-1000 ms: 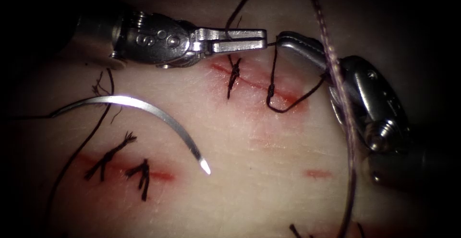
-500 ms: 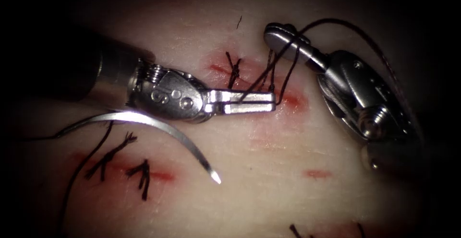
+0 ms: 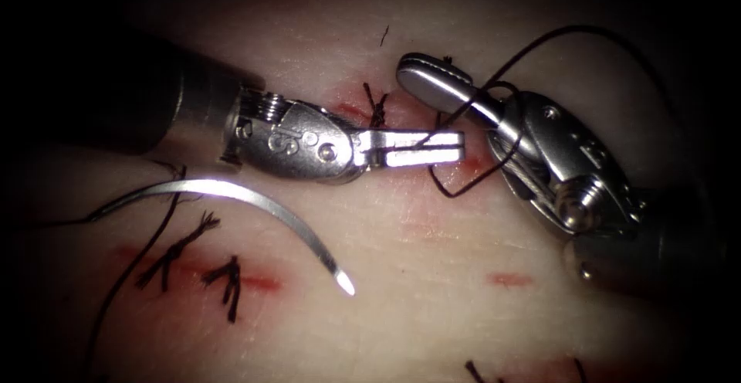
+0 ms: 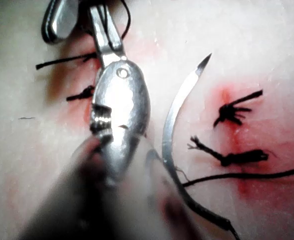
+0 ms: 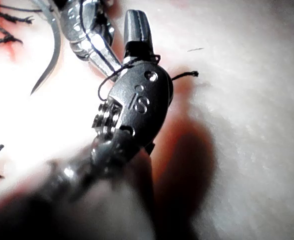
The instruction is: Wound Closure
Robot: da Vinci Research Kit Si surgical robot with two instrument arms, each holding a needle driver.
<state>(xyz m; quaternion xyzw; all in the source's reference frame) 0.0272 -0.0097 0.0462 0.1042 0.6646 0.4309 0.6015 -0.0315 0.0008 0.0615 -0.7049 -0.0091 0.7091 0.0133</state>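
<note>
The left tool (image 3: 421, 147) lies over the upper cut (image 3: 471, 163) in the tissue (image 3: 432, 275), its jaws closed on the thread (image 3: 455, 186). Thread also loops around the right tool (image 3: 432, 82); whether its jaws are open or closed is unclear. The needle (image 3: 262, 209) lies free on the tissue's surface, left of that cut, held by neither tool. A hard pull risks tearing the cut's edge; slack thread could snag the loose needle.
</note>
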